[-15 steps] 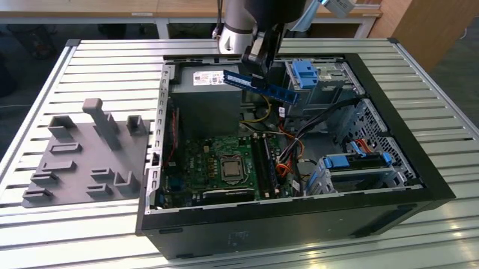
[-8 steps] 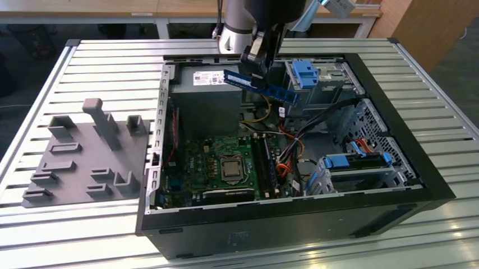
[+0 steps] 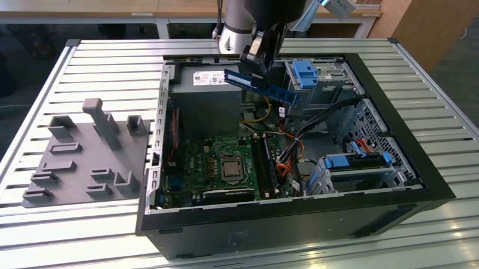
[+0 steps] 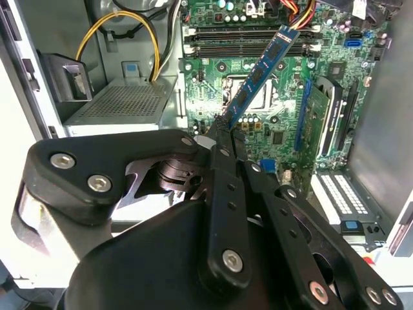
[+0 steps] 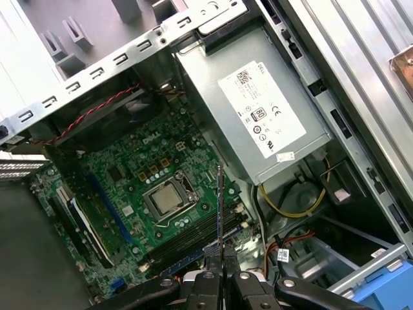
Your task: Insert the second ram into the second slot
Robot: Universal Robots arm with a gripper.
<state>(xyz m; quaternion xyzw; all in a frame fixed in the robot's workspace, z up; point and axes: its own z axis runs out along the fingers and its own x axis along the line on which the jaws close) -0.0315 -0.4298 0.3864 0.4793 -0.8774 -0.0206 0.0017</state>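
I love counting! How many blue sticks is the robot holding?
1. The second ram sits clamped in the gripper, above the open computer case; more may hide in slots.

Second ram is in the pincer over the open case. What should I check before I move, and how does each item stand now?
1. Grip: pincer shut on the second ram near its middle: ok.
2. Clearance: the ram hangs in the air above the motherboard, touching nothing: ok.
3. Line-up: in the exterior view the ram lies crosswise to the memory slots: not ok.
4. Second slot free: cannot tell.
5. Slot latches open: cannot tell.
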